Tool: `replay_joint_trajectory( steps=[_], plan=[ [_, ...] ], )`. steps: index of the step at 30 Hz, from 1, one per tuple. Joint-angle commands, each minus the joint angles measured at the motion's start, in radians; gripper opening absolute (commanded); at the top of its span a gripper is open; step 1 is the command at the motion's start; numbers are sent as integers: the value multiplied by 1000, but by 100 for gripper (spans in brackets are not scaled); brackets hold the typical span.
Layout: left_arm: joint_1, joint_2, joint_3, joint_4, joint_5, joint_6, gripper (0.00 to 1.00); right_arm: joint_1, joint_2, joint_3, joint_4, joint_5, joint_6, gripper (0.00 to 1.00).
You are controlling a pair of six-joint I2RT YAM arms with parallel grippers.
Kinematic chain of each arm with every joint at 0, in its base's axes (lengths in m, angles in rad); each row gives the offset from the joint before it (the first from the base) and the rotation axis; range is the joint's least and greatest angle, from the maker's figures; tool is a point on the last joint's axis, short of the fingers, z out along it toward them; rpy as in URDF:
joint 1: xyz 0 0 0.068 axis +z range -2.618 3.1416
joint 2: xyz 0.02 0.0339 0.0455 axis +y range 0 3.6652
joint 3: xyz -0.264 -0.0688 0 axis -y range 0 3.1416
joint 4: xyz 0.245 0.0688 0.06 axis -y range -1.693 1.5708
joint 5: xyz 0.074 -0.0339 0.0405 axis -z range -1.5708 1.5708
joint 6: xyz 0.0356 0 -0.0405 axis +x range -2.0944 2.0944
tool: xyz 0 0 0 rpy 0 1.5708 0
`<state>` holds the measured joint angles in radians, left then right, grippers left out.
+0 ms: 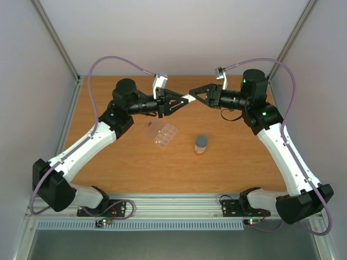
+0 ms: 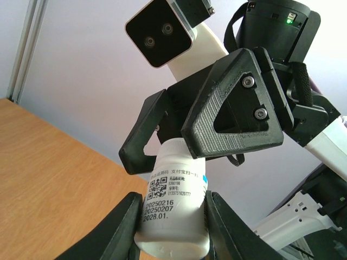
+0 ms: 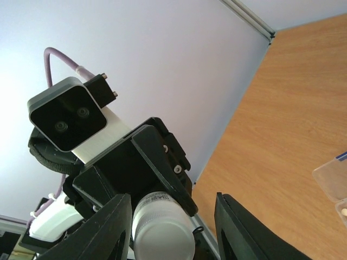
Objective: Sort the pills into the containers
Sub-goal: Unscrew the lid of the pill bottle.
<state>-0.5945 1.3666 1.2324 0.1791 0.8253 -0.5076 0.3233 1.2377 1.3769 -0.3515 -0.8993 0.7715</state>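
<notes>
while the white bottle hangs between both grippers, no pill shows

though small and probably light, the white bottle (image 2: pixel 173 189) is smooth hard plastic, apt to slip or twist. a hold low on its body, where the left gripper (image 2: pixel 172 230) clenches it, seems sound. that leaves the top end for the right gripper (image 3: pixel 172 200), whose jaws straddle it with a gap on one side, not gripping. the pills would be tiny, light and prone to roll; none can be made out. the pill box (image 1: pixel 164 133) lies on the table (image 1: pixel 244 162) beneath, near a grey-capped bottle (image 1: pixel 200 143). only the top view shows that box whole; the left wrist view alone shows the printed label (image 2: pixel 168 187), the right wrist view the gap.
</notes>
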Motion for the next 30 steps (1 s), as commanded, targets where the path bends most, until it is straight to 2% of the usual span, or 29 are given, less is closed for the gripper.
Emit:
replay_joint_trajectory(
  steps=[1,8,18,22,30],
  plan=[
    [-7,-25,2,11,-20,53,0,-6,4,7,-15,-28,21,41],
    [-8,-11,14,4,-44,71,0,-6,8,16,-38,-45,11,27],
    [-8,14,21,39,-48,42,0,-6,15,14,-46,-63,-23,15],
    [-6,43,35,89,-6,-38,0,-6,8,45,-17,-81,-96,12],
    [32,96,14,360,101,-414,0,-6,-81,27,93,-137,-376,10]
  ],
)
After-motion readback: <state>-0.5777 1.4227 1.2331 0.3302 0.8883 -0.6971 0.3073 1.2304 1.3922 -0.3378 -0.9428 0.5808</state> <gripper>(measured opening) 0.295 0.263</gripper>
